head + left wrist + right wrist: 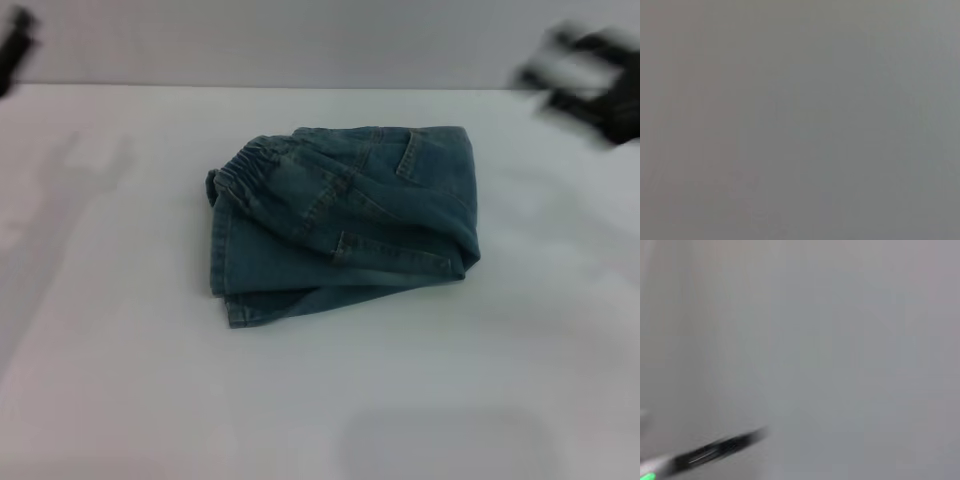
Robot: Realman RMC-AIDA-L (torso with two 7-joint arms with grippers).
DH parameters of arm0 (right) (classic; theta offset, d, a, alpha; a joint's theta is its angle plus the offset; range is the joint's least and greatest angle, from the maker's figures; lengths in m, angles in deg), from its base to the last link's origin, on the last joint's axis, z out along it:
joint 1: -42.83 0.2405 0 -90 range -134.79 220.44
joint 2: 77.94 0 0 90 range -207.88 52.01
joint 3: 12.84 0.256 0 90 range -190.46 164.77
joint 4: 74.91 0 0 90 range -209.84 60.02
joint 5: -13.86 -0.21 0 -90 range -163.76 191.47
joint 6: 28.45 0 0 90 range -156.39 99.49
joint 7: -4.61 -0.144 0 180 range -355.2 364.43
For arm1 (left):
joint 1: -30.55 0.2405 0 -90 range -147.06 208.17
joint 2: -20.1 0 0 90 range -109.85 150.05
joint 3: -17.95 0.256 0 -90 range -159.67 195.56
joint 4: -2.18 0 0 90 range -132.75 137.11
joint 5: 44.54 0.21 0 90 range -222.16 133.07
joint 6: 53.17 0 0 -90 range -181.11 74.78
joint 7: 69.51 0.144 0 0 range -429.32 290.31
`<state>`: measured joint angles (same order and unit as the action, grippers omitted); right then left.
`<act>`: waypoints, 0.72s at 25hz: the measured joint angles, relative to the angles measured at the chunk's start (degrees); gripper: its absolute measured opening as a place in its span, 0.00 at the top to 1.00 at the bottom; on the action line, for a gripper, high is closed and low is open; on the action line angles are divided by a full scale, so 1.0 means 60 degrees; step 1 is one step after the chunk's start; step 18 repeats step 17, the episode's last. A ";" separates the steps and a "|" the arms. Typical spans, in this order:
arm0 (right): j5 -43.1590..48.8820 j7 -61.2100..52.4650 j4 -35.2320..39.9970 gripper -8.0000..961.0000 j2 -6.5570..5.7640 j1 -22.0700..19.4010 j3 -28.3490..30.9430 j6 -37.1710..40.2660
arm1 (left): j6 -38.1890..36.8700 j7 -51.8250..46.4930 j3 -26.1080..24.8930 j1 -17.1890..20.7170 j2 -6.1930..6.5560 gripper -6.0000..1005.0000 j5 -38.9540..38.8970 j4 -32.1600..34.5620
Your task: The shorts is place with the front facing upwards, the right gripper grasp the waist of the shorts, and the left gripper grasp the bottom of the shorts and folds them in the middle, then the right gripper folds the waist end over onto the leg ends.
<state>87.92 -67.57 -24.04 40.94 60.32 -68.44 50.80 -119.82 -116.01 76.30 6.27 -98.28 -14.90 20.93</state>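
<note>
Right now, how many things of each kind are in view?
Shorts, blue denim, folded on the white table: 1
Claws, both raised at the far corners, left claw and right claw: 2
Table: 1
Total: 4

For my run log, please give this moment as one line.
blue denim shorts: folded, on white table | left gripper: far left edge, apart | right gripper: far right, apart | phase: folds look done

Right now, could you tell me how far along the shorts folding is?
Both folds look done: the shorts lie as a compact bundle on the white table, the waist of the shorts on top. Nothing is held; the left gripper and the right gripper are away at the far corners. Nothing appears left.
</note>
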 joint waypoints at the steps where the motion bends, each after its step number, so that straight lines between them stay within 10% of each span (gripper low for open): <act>1: -0.1005 0.0837 -0.0586 0.31 -0.0011 -0.0234 0.0285 -0.0111 | -0.0637 0.0153 -0.0414 0.0072 -0.0003 0.20 -0.0105 -0.0259; 18: -0.8913 1.0599 -0.6845 0.31 -0.0006 0.0053 0.4348 -0.0119 | -0.3302 0.3352 -0.2579 0.0903 -0.0017 0.20 -0.1013 -0.1823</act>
